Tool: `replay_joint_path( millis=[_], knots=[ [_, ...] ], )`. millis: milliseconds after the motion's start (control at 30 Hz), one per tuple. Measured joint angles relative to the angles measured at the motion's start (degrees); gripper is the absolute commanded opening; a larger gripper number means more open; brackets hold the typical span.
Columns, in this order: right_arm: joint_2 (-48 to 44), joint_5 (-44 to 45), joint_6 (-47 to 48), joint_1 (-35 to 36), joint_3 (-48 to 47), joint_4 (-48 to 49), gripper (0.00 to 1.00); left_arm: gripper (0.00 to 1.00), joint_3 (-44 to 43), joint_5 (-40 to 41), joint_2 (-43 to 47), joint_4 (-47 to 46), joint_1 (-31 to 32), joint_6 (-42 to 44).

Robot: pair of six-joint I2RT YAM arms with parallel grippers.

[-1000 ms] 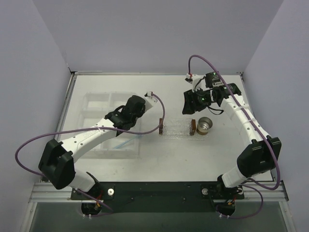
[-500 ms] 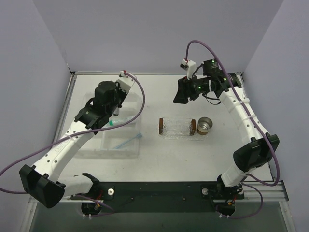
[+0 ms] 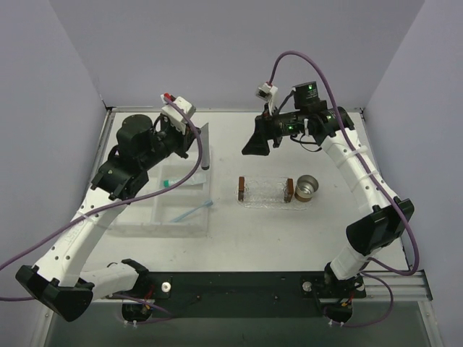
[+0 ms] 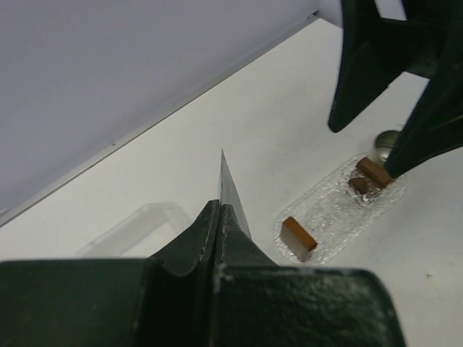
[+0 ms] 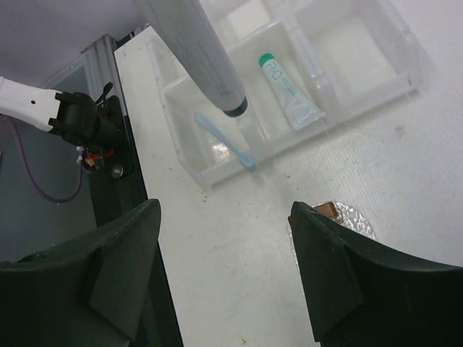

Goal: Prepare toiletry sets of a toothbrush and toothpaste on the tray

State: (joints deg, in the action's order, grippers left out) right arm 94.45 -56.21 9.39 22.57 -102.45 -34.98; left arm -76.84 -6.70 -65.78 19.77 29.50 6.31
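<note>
My left gripper (image 3: 198, 134) is shut on the flat crimped end of a pale grey toothpaste tube (image 3: 205, 148), held high above the compartment box. In the left wrist view the crimp (image 4: 227, 184) sticks out past the closed gripper (image 4: 219, 208). In the right wrist view the tube (image 5: 199, 58) hangs cap down. The light-blue toothbrush (image 3: 192, 212) (image 5: 226, 142) and a teal-capped tube (image 3: 178, 181) (image 5: 288, 88) lie in the box. The sparkly clear tray (image 3: 265, 192) (image 4: 334, 210) is bare between two brown end blocks. My right gripper (image 3: 255, 144) (image 5: 226, 210) is open and empty, above the table behind the tray.
The clear compartment box (image 3: 142, 156) (image 5: 387, 76) sits on the left of the table. A small metal cup (image 3: 307, 187) (image 4: 386, 142) stands against the tray's right end. The arm bases and a black rail run along the near edge.
My left arm has risen over the box and now holds a grey tube up high. My right gripper has moved left and higher.
</note>
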Motion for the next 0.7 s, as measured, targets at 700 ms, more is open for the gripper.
replay_joint_path(
  millis=[700],
  knots=[
    [0.39,-3.69,3.65,6.69,-3.50,3.15,0.70,0.00,-1.16,-25.75,-3.56,-1.90,0.00,-9.11]
  ],
)
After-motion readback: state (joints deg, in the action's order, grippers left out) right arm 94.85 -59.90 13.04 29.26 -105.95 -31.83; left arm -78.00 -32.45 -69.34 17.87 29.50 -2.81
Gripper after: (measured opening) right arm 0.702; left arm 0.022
